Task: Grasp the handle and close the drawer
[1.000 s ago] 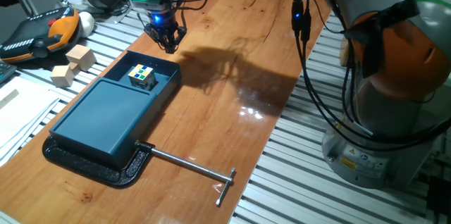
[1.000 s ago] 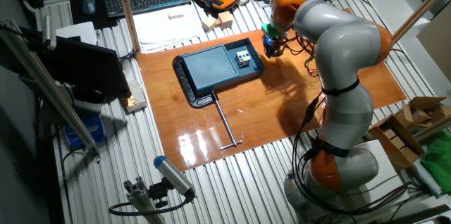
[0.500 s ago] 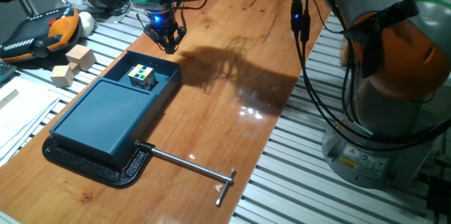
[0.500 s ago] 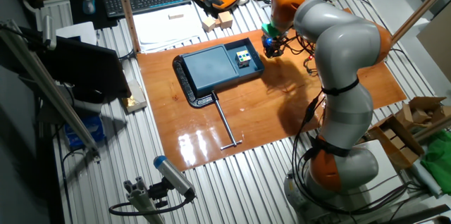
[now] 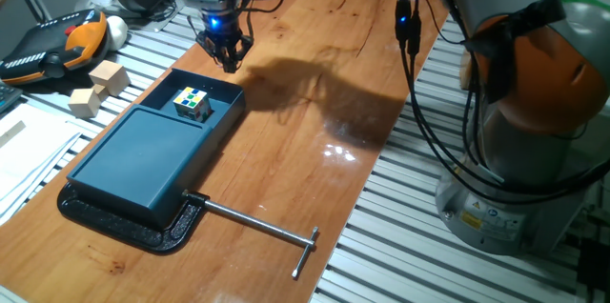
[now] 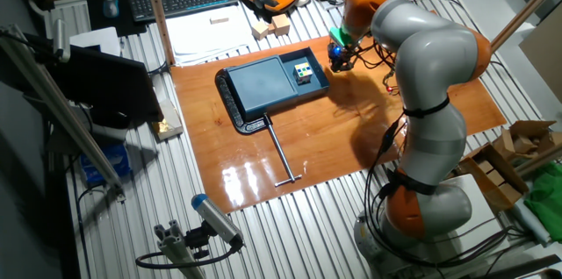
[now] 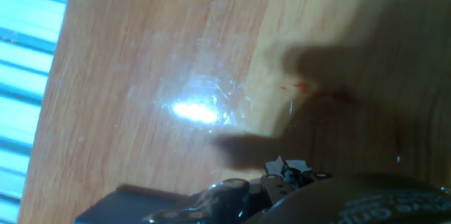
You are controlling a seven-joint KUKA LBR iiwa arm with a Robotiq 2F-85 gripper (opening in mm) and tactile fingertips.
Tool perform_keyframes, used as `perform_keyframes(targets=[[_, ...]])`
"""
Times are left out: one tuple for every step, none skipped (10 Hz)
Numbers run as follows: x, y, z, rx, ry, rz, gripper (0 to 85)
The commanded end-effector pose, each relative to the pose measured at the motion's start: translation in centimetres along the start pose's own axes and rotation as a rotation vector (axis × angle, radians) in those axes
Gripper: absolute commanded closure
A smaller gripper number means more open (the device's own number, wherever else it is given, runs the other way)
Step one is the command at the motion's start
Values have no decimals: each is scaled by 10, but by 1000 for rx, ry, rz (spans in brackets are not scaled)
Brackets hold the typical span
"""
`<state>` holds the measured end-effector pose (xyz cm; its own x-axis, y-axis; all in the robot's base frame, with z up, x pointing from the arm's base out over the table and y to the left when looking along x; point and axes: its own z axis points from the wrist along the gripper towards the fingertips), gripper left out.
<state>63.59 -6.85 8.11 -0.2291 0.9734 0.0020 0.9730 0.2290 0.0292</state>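
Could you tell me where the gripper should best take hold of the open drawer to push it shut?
Probably the handle, the drawer's short outer end wall nearest the gripper. Coming from above, fingers astride that thin upright rim, looks best; the long walls run along the slide.

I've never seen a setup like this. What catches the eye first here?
Probably the big grey and orange robot arm, bent over a wooden table. Its gripper hangs just beyond the open end of a dark teal drawer, which holds a small multicoloured cube. A long metal rod with a T end lies on the table at the box's other end.
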Motion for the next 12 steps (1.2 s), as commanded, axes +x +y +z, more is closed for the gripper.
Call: perform_keyframes(targets=[[0,0,0,1,1,10,843],[0,0,0,4,2,22,843],[0,0,0,8,-1,40,843],[0,0,0,14,16,61,843],[0,0,0,20,25,76,843],[-1,-1,1,22,25,79,843],[-3,-4,4,11,31,67,843],[-5,-4,8,5,16,47,843],[-5,-3,10,-2,14,41,843],[-4,-1,10,-9,18,35,843],[-4,-1,10,-13,24,23,817],[-4,-1,10,-27,22,38,753]])
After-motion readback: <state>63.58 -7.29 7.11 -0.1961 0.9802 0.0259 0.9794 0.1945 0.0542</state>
